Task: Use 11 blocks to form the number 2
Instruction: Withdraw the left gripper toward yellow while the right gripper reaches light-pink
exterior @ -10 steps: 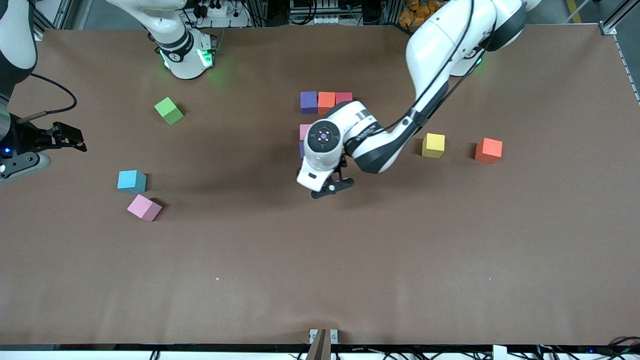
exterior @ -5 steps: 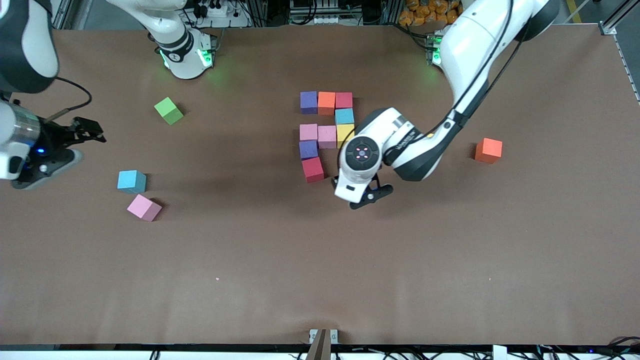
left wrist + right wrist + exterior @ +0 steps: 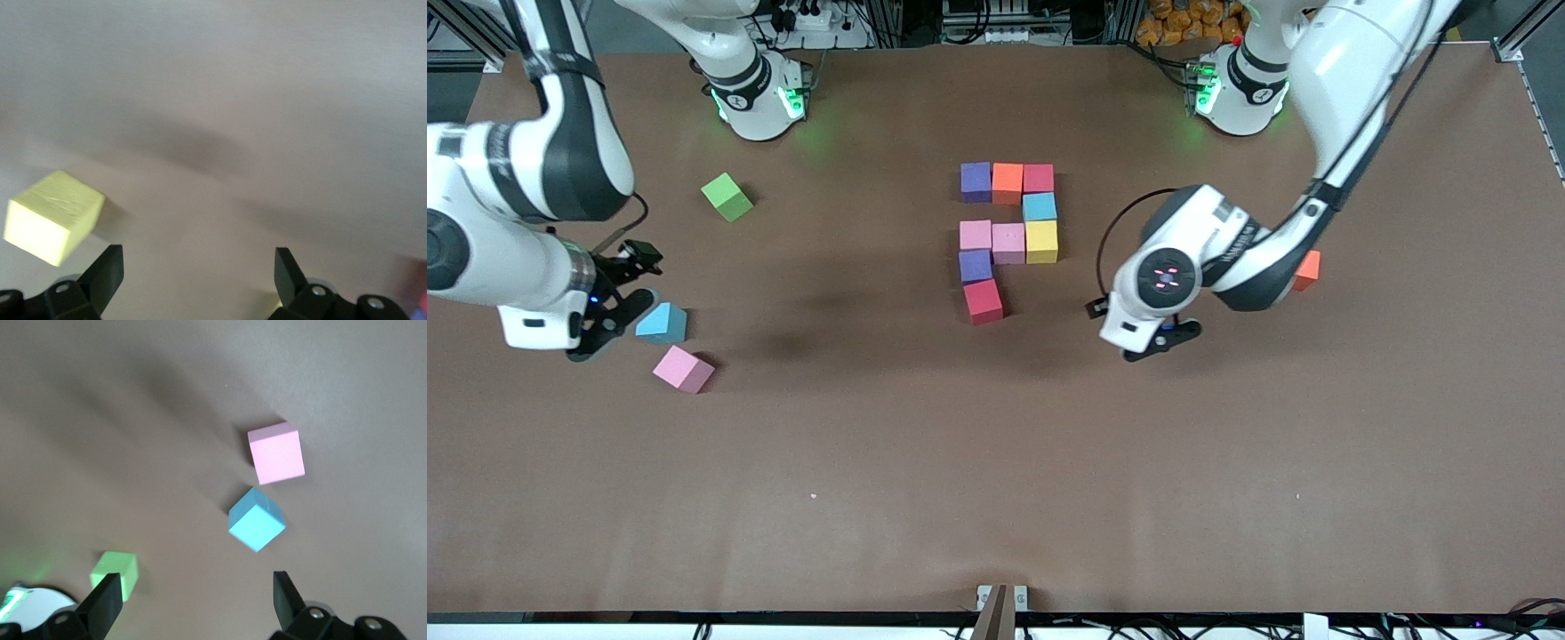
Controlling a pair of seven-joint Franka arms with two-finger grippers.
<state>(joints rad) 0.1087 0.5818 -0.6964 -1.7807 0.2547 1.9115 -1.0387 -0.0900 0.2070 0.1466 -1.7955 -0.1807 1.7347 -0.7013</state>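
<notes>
Left pincer (image 3: 1152, 342), spread and empty, has swung clear of the 9-block figure (image 3: 1008, 240) mid-desk. Right pincer (image 3: 614, 298), spread, has come beside the blue cube (image 3: 663, 323); we judge 2 blocks remain.

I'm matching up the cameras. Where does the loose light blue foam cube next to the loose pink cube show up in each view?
Front view: the loose light blue foam cube lies toward the right arm's end of the table.
Left wrist view: not in it.
Right wrist view: the cube sits near the middle.
Shared landmark: the loose pink foam cube beside it.
</notes>
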